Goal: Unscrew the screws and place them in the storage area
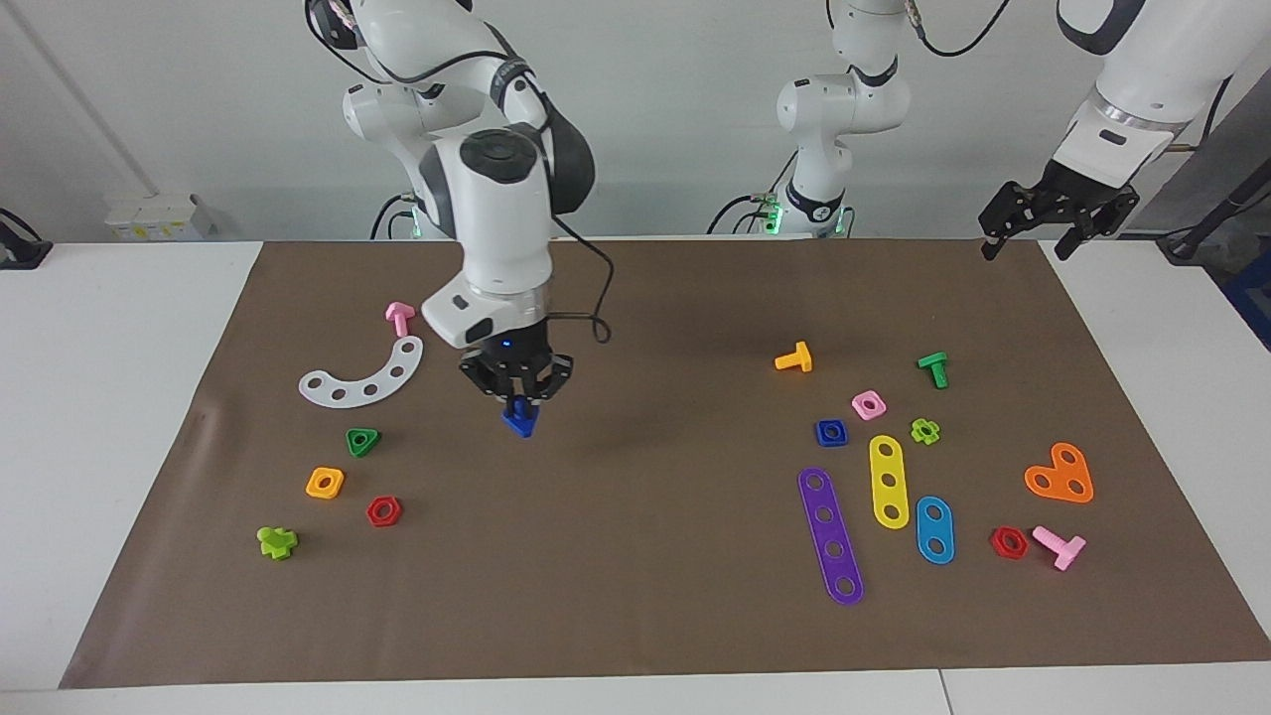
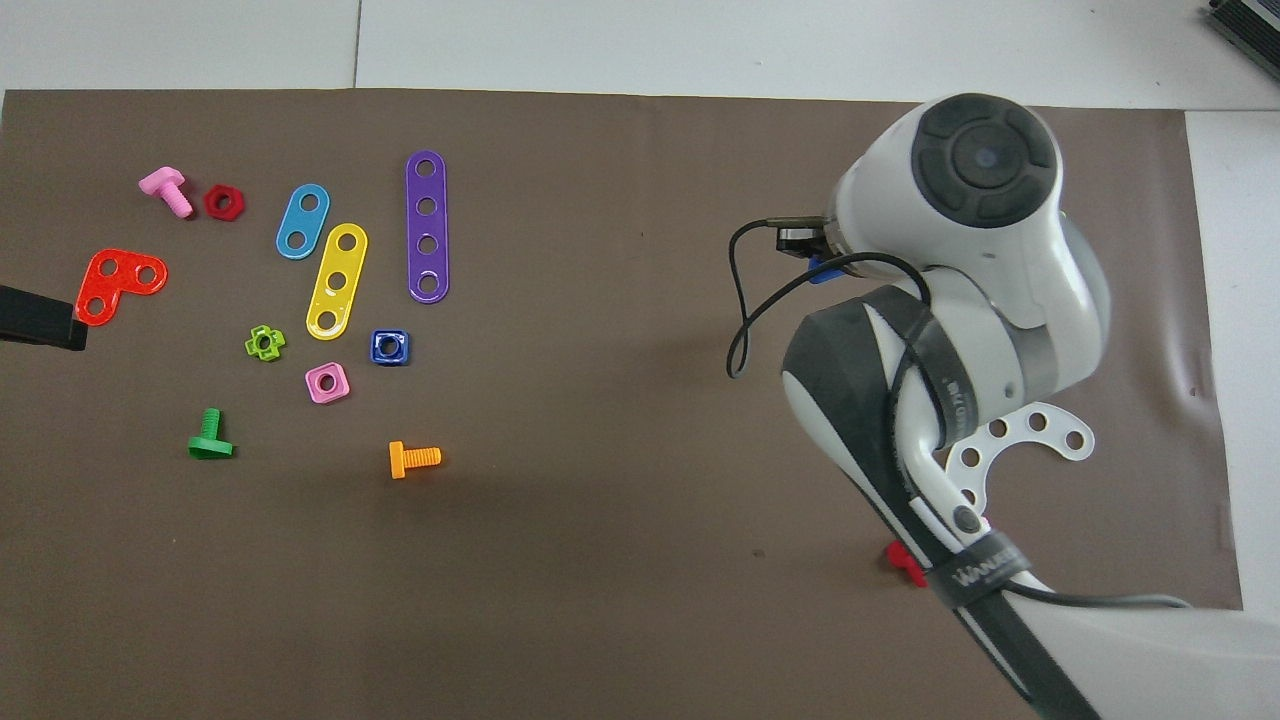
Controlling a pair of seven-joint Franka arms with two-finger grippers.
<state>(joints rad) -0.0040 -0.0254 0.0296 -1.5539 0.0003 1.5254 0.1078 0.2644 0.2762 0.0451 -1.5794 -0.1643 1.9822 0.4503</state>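
The dark-blue bolt [image 1: 518,421] hangs head-down in the closed fingertips of the right gripper [image 1: 516,402], up in the air over bare brown mat [image 1: 635,556], toward the right arm's end of the table. In the overhead view we catch only a sliver of its blue beneath the arm's wrist, so we read the grip from the facing view. In that view the white curved strip [image 1: 365,376] lies at about nine to ten o'clock from the bolt, and the green triangular nut [image 1: 362,441] at about eight o'clock. The orange square nut [image 1: 325,483], the red hex nut [image 1: 383,511] and the lime bolt [image 1: 277,541] trail off toward seven to eight o'clock, well apart from the gripper. A pink bolt [image 1: 399,318] lies just beside the strip's end nearer the robots.

We see the left gripper [image 1: 1058,220] waiting with its fingers spread and holding nothing, raised over the mat's corner at the left arm's end. Below it in the facing view, around six to eight o'clock from that gripper, lie the purple strip [image 1: 830,534], the yellow strip [image 1: 889,481], the blue strip [image 1: 934,528] and the blue square nut [image 1: 831,432], all resting flat on the mat.
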